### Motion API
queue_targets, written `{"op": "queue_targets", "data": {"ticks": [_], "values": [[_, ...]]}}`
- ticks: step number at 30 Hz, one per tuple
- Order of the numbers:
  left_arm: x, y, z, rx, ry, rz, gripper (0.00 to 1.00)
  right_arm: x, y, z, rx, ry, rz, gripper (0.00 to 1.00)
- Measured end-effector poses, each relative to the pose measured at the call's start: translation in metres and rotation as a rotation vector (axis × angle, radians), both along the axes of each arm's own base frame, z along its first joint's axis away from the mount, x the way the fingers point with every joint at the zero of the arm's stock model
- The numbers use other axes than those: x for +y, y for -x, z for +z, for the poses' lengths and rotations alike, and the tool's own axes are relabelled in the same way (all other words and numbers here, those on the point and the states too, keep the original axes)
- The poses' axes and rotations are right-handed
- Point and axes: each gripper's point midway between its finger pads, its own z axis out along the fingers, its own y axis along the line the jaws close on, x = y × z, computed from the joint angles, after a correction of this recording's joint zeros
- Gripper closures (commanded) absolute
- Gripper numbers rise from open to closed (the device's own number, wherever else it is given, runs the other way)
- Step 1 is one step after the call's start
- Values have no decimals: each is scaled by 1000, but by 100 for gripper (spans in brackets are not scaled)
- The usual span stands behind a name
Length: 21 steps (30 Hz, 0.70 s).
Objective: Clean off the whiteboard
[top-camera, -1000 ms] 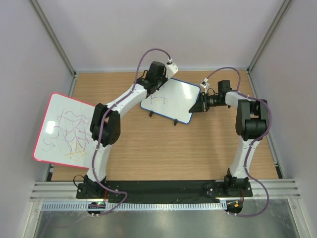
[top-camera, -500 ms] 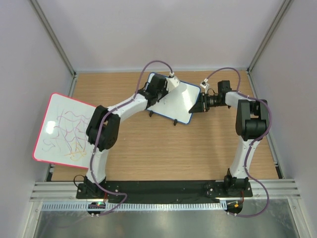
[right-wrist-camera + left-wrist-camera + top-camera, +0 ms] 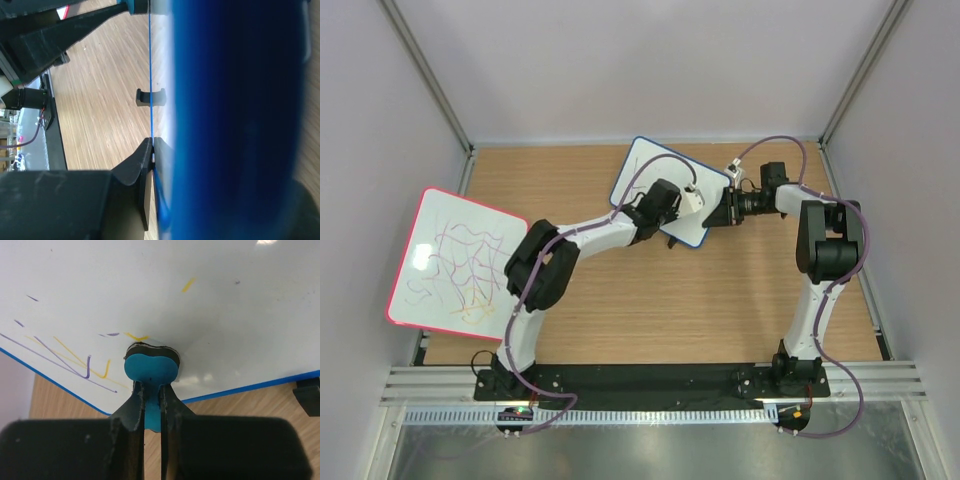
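Observation:
The small blue-framed whiteboard (image 3: 646, 172) stands at the back middle of the wooden table. My left gripper (image 3: 691, 199) is over its near left part, shut on a blue eraser (image 3: 151, 366). The eraser's dark pad is pressed on the white surface (image 3: 210, 295). Purple and yellow pen marks (image 3: 75, 357) remain left of the eraser, with a few short dashes above. My right gripper (image 3: 724, 211) is shut on the board's right edge. In the right wrist view its jaws (image 3: 152, 146) pinch the thin blue edge (image 3: 150, 55).
A larger red-framed board (image 3: 450, 258) with purple and yellow scribbles lies at the left, overhanging the table edge. One black foot of the whiteboard shows in the left wrist view (image 3: 307, 396) and another in the right wrist view (image 3: 150, 97). Walls enclose the table.
My left gripper has swept with the eraser from the board's far left corner to its near left part. The board has shifted slightly. The right gripper has stayed clamped on the edge.

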Motion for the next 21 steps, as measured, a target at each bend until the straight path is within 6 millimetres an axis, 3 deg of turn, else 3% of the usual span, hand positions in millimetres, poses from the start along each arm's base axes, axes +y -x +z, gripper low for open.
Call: {"op": "queue_targets", "data": {"ticks": [4,10,13,16,21], "values": [[-1,-18,10,13,22,18,100,0,-2,0,-8,0,-1,99],[3,-60,55,-54,107,67,100,0,-1,0,-9,0,0,99],[9,-77,66,-74,124,93,100,0,-1,0,-9,0,0,99],[8,-93,71,-90,141,108,100,0,-1,0,-9,1,0,99],[3,-98,69,-74,144,117,100,0,-1,0,-1,-1,-4,99]]}}
